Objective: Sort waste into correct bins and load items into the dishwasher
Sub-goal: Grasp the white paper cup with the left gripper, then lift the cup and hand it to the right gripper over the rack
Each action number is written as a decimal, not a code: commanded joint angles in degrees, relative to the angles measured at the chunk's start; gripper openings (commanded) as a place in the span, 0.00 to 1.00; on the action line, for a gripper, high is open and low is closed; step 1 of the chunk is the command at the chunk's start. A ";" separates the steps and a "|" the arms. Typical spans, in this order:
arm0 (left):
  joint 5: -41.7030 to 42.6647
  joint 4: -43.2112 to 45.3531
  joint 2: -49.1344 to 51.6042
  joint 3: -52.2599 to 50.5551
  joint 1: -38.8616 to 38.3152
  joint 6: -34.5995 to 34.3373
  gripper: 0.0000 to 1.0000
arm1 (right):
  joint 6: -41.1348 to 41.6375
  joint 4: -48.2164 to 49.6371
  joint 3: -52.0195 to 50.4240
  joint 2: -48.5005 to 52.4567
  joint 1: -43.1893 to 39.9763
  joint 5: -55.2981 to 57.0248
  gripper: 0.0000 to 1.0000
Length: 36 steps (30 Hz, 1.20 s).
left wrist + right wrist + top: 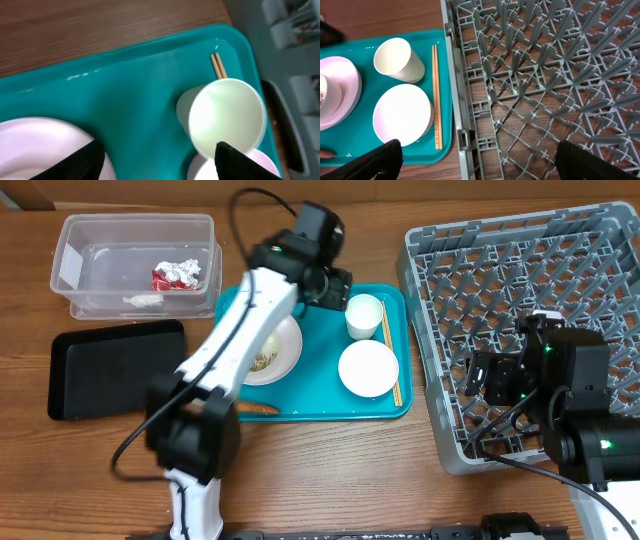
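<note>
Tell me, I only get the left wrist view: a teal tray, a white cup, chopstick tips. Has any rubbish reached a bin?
Observer: Yes. The clear tub holds the red wrapper, the silver foil and the white tissue.
Operator: Anything left out?
Observer: The orange carrot lies at the teal tray's near edge.
Operator: And the other arm?
Observer: The right gripper hangs open over the grey dish rack; no dishes show in it.
</note>
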 commanded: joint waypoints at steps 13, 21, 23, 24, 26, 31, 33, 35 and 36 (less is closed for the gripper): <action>7.48 5.16 10.32 0.55 -1.51 1.09 0.09 | 0.22 0.28 1.77 -0.13 -0.15 0.39 1.00; 7.52 1.92 5.42 4.17 3.93 0.72 0.04 | 1.33 1.16 1.77 -0.13 -0.17 9.35 1.00; 8.74 1.22 3.48 5.60 6.58 -2.64 0.04 | 5.46 2.93 1.77 0.02 -0.17 14.93 1.00; 11.26 1.25 2.51 6.03 7.96 -4.79 0.04 | 7.32 4.15 1.77 0.20 -0.17 17.14 1.00; 21.22 2.08 0.90 6.23 10.84 -8.28 0.04 | 8.85 7.39 1.77 1.07 -0.17 18.58 1.00; 58.07 4.59 0.70 6.21 15.08 -10.10 0.04 | 3.02 17.09 1.77 6.49 -0.15 0.24 1.00; 67.89 4.46 1.01 6.21 15.28 -9.05 0.04 | -3.13 20.33 1.77 9.55 -0.15 -16.98 1.00; 74.69 4.39 1.07 6.21 15.13 -6.29 0.04 | -8.00 23.12 1.77 12.48 -0.15 -32.81 1.00; 76.32 4.22 1.07 6.21 15.04 -5.31 0.04 | -9.09 24.55 1.77 13.75 -0.15 -38.49 1.00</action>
